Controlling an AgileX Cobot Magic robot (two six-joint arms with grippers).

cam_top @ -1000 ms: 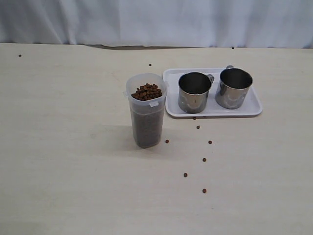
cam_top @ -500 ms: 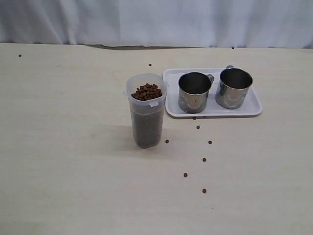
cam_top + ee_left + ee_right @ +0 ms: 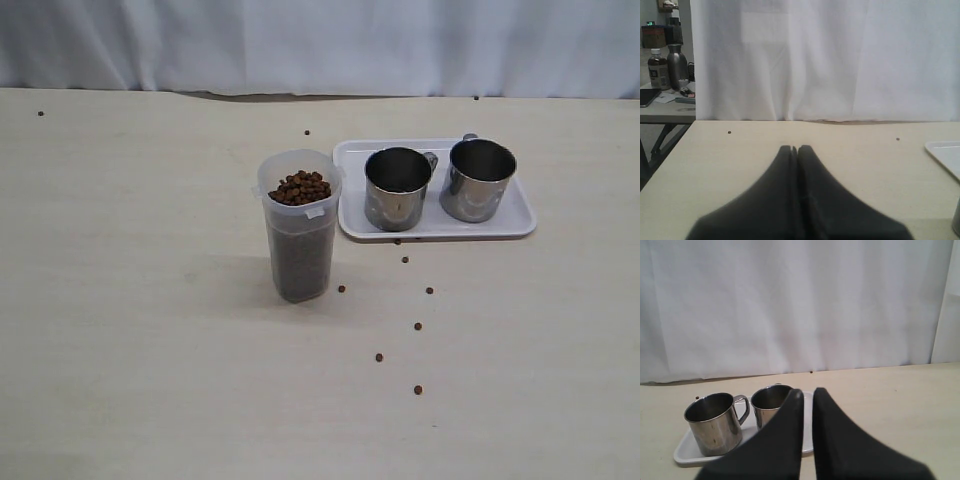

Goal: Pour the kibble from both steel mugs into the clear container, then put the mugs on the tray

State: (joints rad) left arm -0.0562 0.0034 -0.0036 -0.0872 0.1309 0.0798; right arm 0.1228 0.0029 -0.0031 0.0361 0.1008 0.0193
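Nothing has shifted in the last second. Your left mug (image 3: 398, 188) and right mug (image 3: 478, 180) stand upright on the tray (image 3: 352, 200), just right of the clear container (image 3: 299, 255) heaped with kibble (image 3: 300, 187). The left claw (image 3: 794, 149) and right claw (image 3: 807, 391) are clenched and empty. The job looks finished, barring stray pellets (image 3: 417, 326) on the near side.

The fingers (image 3: 785, 440) of my right gripper (image 3: 807, 390) come through blurred and run off the picture's edge on the right wrist view, and they cover the near side of one steel mug (image 3: 769, 399) and part of the tray (image 3: 682, 456). On the left wrist view I get only a corner of the tray at the frame edge, plus a grey sliver (image 3: 956, 220) I cannot identify. In the exterior view that same mug's handle (image 3: 469, 137) is mostly hidden behind its body.
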